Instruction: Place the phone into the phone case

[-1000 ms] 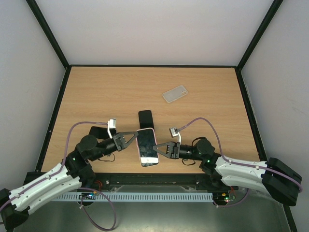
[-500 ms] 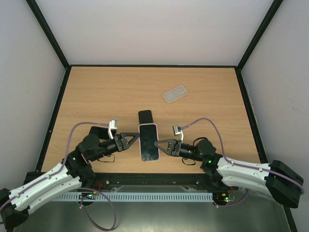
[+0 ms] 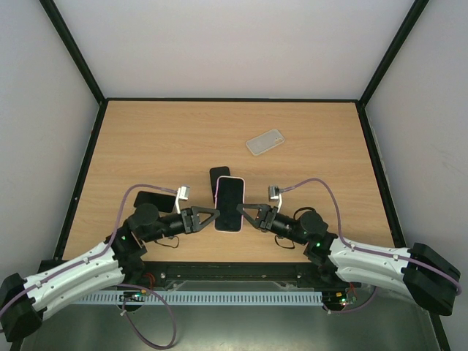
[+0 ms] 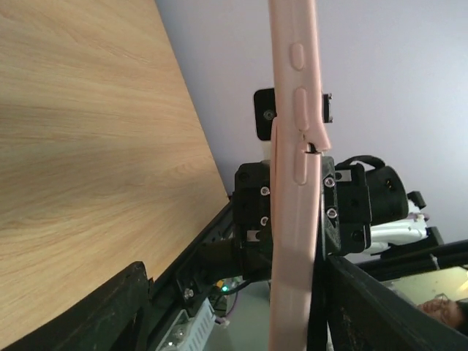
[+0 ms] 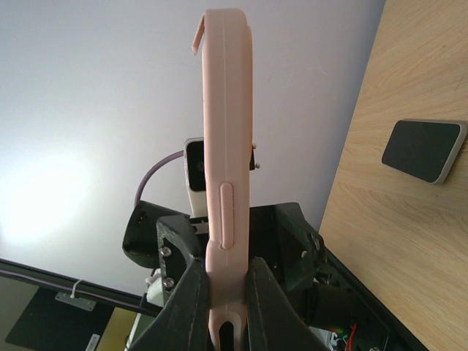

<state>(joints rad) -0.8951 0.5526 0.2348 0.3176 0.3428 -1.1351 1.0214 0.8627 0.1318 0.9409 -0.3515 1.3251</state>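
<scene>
Pink case up off the wood, held between my two grippers at the near middle of the table. From overhead a dark glossy face fills its pink rim and is turned up toward that camera. My right gripper is clamped on the case's right long edge. In the right wrist view my fingers press both sides of the pink rim, with the side button just above them and the case rising straight up out of the grip. My left gripper stands spread at the case's left long edge. In the left wrist view the pink edge runs up between my two fingers; there is a wide gap to one finger, and it sits close to the other, though I cannot tell if it touches. Halfway up that edge the pink rim shows a step, as if two parts are not flush. A dark phone lies flat on the wood just behind the case, its near end hidden by it. A second dark slab lies near my left arm. A clear case lies well apart, farther back and to the right. The right wrist view also shows a dark, pale-rimmed slab lying flat; I cannot tell which of the two it is.
</scene>
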